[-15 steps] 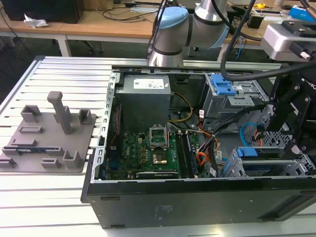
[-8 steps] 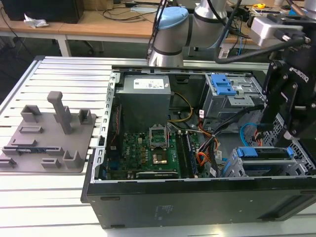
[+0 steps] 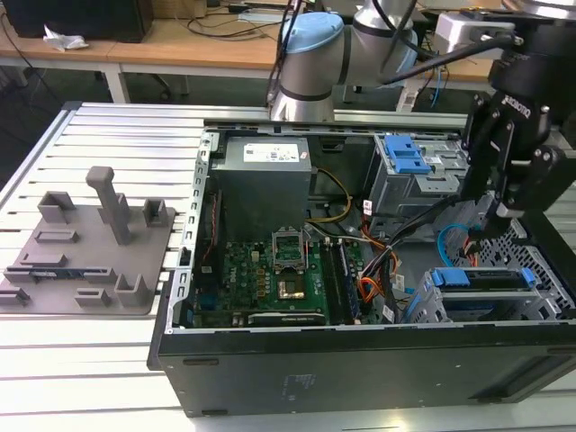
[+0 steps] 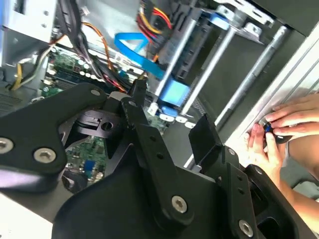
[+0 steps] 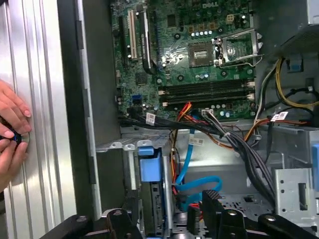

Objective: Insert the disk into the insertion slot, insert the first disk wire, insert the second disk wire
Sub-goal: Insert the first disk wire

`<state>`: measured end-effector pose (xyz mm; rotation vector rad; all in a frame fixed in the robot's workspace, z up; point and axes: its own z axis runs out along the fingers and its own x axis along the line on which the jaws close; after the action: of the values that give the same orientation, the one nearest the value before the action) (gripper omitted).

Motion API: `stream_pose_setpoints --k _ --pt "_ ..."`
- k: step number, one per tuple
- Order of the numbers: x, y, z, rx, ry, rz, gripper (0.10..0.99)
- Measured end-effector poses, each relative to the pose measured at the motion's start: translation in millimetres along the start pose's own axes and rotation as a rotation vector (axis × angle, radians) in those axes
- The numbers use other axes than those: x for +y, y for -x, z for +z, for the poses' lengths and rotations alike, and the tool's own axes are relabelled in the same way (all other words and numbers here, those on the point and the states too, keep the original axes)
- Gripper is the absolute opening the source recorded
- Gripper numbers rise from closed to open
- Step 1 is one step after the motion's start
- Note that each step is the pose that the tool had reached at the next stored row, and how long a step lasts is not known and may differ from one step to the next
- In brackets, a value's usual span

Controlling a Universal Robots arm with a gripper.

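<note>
Disk (image 3: 481, 278) first: we see it lying in the low grey slot (image 3: 423, 304) at the exterior view's right of the open computer case (image 3: 360, 360). Its blue frame sits about level with the cage's top edge, so we judge the seating done or close to it. The gripper (image 3: 493, 220) hangs just above that cage. In both wrist views its fingers (image 5: 212, 201) stand apart with nothing between them, so we read it as open and empty. The frame's blue tab (image 5: 149, 167) shows in the gap, nearer one finger than the other.

A blue cable (image 5: 192, 169) curls loose beside the cage. We take it for one of the disk's wires, though we cannot see its plug end clearly. A bundle of black cables (image 5: 239, 144) crosses between the circuit board (image 5: 199, 50) and the cage.

As we judge it, working well here means coming down square to the cage and keeping the fingers off its perforated wall. It also means taking hold close to a plug, not on slack cable, so that the plug does not twist. The black bundle could snag a finger, so we would keep to the cage side of it.

A person's hands (image 5: 12, 132) rest on the ribbed table (image 5: 45, 74) outside the case wall, well apart from the gripper and pinching something small that we cannot make out.
</note>
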<state>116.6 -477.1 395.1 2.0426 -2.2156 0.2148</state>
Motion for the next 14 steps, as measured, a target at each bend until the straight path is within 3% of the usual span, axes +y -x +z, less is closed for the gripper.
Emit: stream_pose_setpoints --k 1,2,3,4,7,9,12,14 --pt "0.0 1.2 0.0 0.0193 -0.001 0.0 0.62" --pt "-0.3 2.0 -0.1 0.0499 -0.002 -0.001 0.62" --pt "-0.5 3.3 -0.3 0.0916 -0.005 -0.001 0.62" --pt "-0.4 4.7 0.1 0.0997 -0.006 -0.001 0.62" --pt "-0.2 8.4 2.4 0.1006 -0.008 -0.001 0.62" --pt "-3.7 9.6 2.5 0.0954 -0.01 0.0 0.62" --pt "-15.6 11.1 3.1 0.0862 -0.01 0.001 0.62" --pt "-32.0 13.1 3.7 0.086 -0.01 0.001 0.62"
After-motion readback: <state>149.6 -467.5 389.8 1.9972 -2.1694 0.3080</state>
